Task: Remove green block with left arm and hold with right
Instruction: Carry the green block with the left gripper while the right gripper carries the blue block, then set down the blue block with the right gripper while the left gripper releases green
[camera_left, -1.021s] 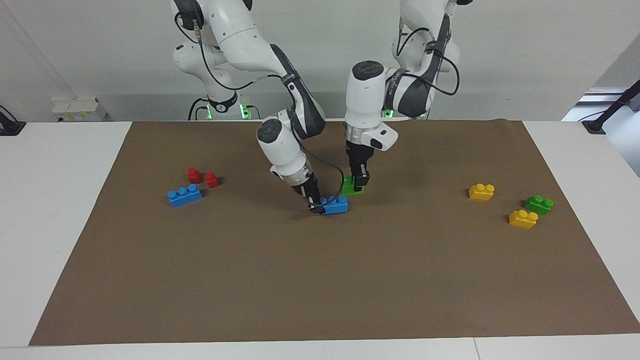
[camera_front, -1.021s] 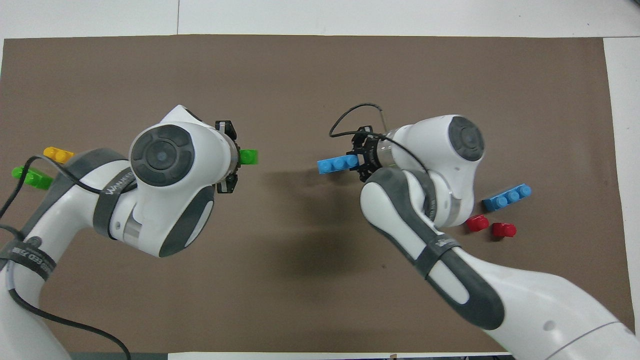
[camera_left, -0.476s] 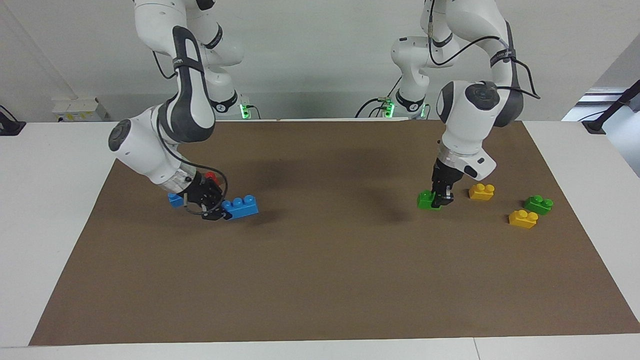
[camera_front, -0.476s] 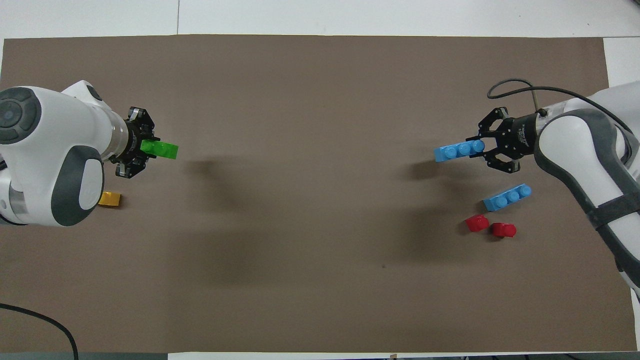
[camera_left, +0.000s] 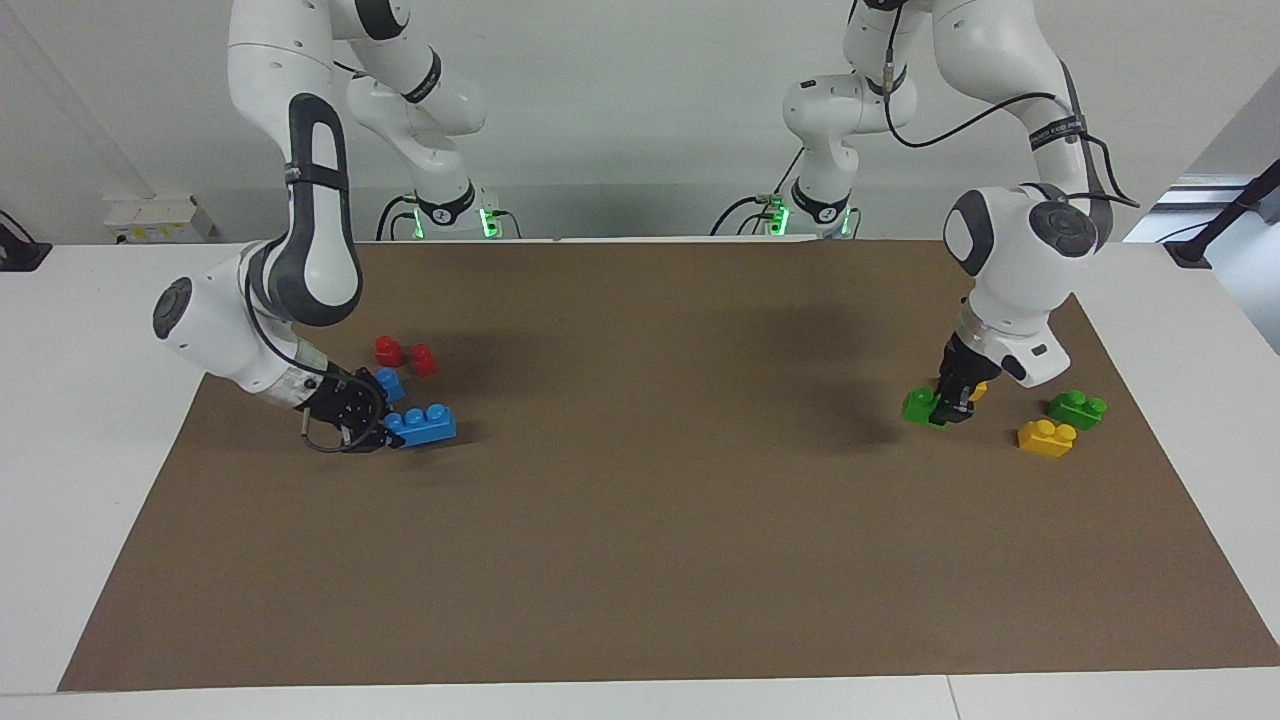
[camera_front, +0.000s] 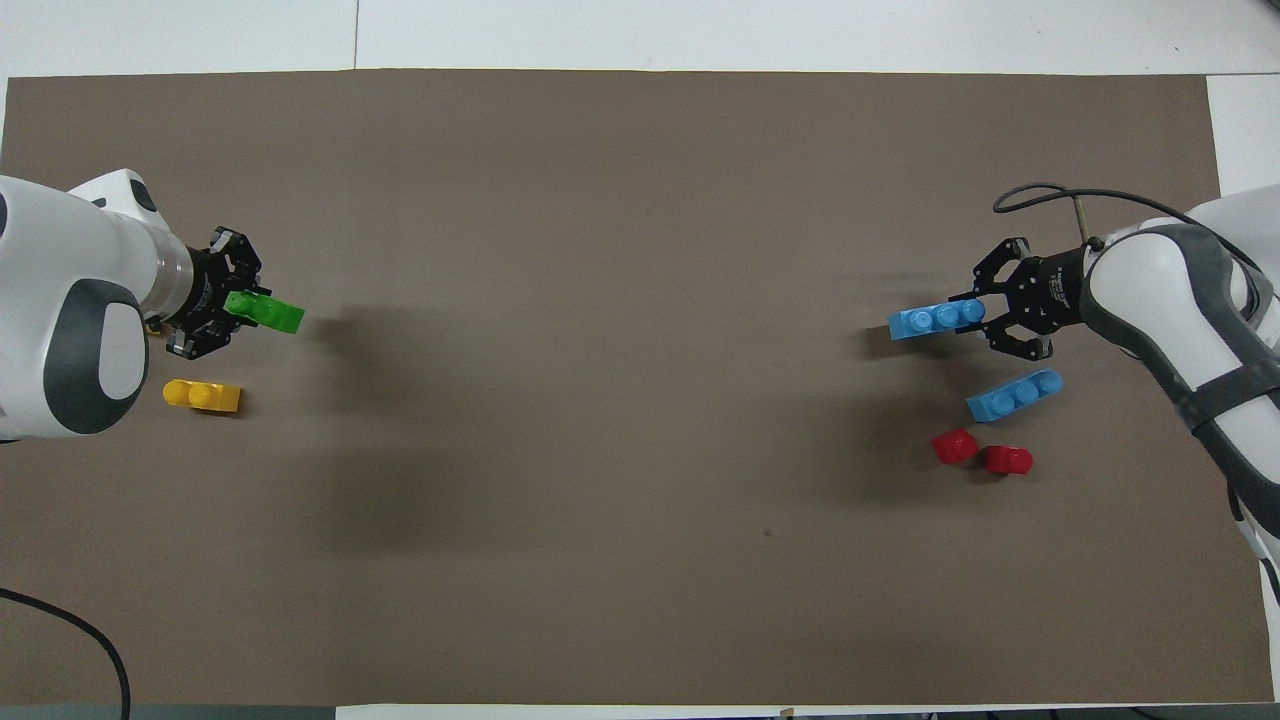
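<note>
My left gripper (camera_left: 951, 406) is shut on a small green block (camera_left: 922, 407) and holds it low over the brown mat at the left arm's end of the table. They also show in the overhead view, the left gripper (camera_front: 232, 312) with the green block (camera_front: 267, 314) sticking out of it. My right gripper (camera_left: 372, 427) is shut on a long blue brick (camera_left: 424, 424), low over the mat at the right arm's end. In the overhead view the right gripper (camera_front: 988, 314) grips one end of that blue brick (camera_front: 934, 321). Neither brick touches the mat.
A second green brick (camera_left: 1077, 408) and a yellow brick (camera_left: 1046, 438) lie on the mat beside the left gripper. Another yellow brick (camera_left: 978, 389) is mostly hidden by it. A second blue brick (camera_front: 1013, 394) and two red pieces (camera_front: 955, 446) lie beside the right gripper.
Both arms have swung apart from the middle of the mat toward their own ends. The left carried the green block, the right the blue brick.
</note>
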